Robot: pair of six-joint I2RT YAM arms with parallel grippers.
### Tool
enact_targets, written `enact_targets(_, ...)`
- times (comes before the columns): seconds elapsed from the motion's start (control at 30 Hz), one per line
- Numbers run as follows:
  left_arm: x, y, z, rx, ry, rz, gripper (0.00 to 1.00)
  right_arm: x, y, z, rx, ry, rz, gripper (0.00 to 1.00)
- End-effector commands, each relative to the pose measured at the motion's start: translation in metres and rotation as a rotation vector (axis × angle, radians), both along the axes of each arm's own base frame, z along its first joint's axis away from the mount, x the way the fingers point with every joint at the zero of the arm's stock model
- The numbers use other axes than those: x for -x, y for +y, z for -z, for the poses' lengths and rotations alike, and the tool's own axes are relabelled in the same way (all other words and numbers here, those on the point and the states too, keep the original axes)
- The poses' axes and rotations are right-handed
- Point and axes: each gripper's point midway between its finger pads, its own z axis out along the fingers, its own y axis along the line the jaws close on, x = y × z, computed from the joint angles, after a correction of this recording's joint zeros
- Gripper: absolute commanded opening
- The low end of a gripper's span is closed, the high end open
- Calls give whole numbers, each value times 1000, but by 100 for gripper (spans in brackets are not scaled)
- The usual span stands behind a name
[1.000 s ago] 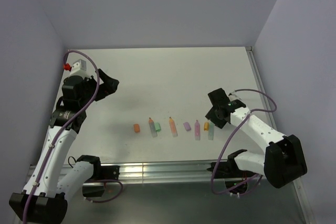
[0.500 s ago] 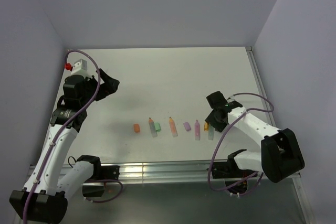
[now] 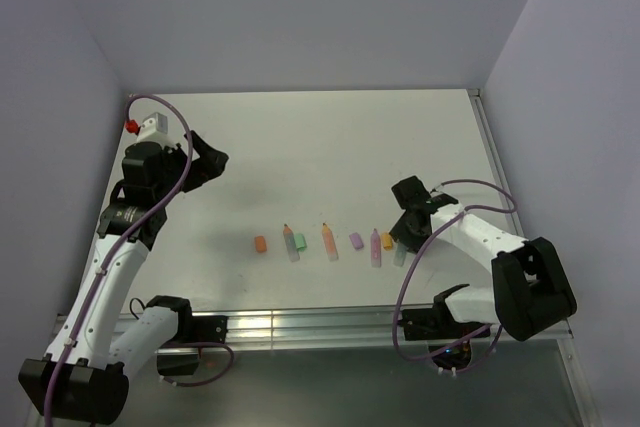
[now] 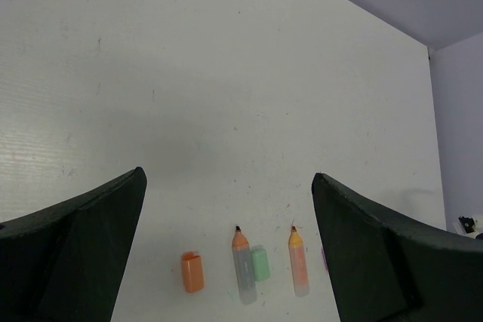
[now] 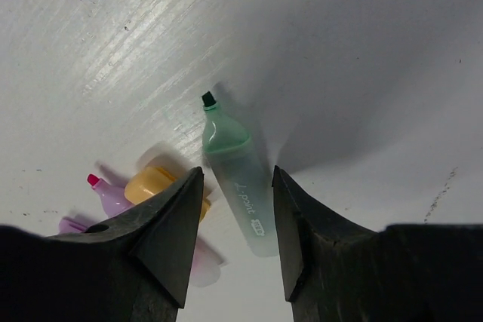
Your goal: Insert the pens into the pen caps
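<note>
Green pen (image 5: 240, 186) flat on table (image 3: 330, 137), right end of loose row near front edge, barrel between right gripper (image 5: 236, 171) fingers. Jaws part open, straddling barrel; contact unclear, pen not lifted. Orange cap (image 5: 161, 186) just beside it, then pink pen (image 5: 109, 195). Further left: purple cap (image 3: 356, 241), orange pen (image 3: 329, 242), orange-tipped pen (image 3: 291, 244) touching green cap (image 3: 299, 241), second orange cap (image 3: 259, 244) alone. Left gripper (image 3: 205, 162) well apart at far left, jaws spread wide, holding nothing.
</note>
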Motion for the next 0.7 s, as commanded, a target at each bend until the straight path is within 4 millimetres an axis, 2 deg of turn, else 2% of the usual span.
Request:
enact_targets(0.0,-5,-5,-19,21,-58,17,97,-5,-2,1,14,-18,-4,49)
enact_targets(0.17,-5,-5,-17,19,-52,19,97,-3,-4,6,31,2,-17,39)
enact_targets(0.43,-6,-7,-11,24,-31,27,99,2,-5,14,34,23,-42,39)
enact_targets(0.5,-5,-12,-9,33,-25,54,100,1,-5,15,34,23,-43,36)
enact_targets(0.67,-4,-22,-13,72,-43,102,100,2,-9,14,46,11,-57,19)
